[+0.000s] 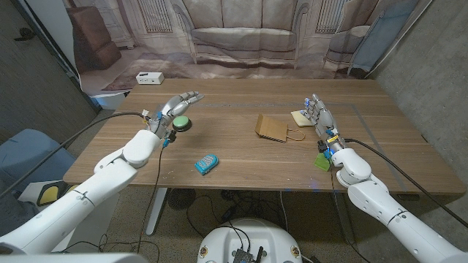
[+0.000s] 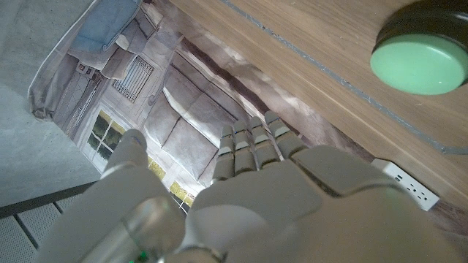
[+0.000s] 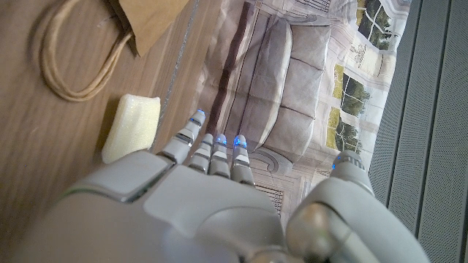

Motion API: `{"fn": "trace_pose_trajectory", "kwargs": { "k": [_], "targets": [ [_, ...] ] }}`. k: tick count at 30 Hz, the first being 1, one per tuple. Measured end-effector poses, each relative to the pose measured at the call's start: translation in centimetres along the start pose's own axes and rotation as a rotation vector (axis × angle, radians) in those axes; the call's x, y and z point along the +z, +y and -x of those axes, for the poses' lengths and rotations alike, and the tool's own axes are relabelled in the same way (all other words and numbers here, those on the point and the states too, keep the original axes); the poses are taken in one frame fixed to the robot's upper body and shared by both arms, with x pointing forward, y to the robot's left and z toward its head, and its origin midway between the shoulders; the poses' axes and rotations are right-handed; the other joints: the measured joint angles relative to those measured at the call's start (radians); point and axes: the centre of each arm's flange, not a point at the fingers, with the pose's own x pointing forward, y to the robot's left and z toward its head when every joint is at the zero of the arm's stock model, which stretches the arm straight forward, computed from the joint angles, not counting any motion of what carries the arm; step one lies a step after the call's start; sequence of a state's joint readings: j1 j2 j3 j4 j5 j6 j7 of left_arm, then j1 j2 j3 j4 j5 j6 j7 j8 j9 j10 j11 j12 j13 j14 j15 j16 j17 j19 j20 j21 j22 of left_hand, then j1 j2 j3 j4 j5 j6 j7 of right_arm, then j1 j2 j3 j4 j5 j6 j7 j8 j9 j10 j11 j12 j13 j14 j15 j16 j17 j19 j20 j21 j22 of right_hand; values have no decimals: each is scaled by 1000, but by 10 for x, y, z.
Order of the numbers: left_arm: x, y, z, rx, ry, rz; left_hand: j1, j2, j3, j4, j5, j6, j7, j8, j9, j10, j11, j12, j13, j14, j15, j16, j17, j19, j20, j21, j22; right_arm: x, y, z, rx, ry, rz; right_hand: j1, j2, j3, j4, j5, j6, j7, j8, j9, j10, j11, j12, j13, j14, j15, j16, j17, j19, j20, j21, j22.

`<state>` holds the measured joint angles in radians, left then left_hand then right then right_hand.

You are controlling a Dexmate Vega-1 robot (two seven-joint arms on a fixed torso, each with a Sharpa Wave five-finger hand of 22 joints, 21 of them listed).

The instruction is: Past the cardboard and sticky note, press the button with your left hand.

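Sitting toward table point(image 1: 241, 157) left edge, far half: green button point(image 1: 180, 122), domed cap on black base. Likely rigid, short travel; press straight down on cap centre, no gripping. Left hand point(image 1: 172, 111) hovers beside it, fingers straight, apart, holding nothing. Right hand point(image 1: 319, 117) near right edge, fingers extended, unladen, beside yellow sponge point(image 1: 300, 116) and brown paper bag point(image 1: 272, 128).

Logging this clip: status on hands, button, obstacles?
Left hand open, hovering over green button, not visibly pressing. Right hand open beside yellow sponge. Paper bag mid-table, not blocking.
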<state>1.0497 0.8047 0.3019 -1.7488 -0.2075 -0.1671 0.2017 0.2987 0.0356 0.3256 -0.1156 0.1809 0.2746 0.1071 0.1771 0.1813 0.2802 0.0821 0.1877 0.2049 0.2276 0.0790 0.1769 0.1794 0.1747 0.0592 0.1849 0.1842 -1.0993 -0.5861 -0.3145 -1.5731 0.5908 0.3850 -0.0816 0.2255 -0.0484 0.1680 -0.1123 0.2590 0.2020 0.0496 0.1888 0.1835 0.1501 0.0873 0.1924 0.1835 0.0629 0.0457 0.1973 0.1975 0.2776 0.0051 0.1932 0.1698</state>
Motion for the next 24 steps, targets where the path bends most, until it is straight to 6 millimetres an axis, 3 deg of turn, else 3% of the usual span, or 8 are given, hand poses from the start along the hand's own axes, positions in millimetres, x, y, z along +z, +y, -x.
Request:
{"fn": "trace_pose_trajectory", "kwargs": {
  "k": [24],
  "targets": [
    [1, -13, -8, -67, -86, 355, -15, 7, -7, 7, 0, -17, 9, 0, 0, -20, 9, 0, 0, -19, 7, 0, 0, -25, 4, 0, 0, 6, -7, 2, 22, -16, 5, -5, 5, -4, -4, 0, 14, -3, 4, 0, 9, -2, 4, 0, 10, 1, 8, 0, 5, -5, 0, 0]
  ]
}}
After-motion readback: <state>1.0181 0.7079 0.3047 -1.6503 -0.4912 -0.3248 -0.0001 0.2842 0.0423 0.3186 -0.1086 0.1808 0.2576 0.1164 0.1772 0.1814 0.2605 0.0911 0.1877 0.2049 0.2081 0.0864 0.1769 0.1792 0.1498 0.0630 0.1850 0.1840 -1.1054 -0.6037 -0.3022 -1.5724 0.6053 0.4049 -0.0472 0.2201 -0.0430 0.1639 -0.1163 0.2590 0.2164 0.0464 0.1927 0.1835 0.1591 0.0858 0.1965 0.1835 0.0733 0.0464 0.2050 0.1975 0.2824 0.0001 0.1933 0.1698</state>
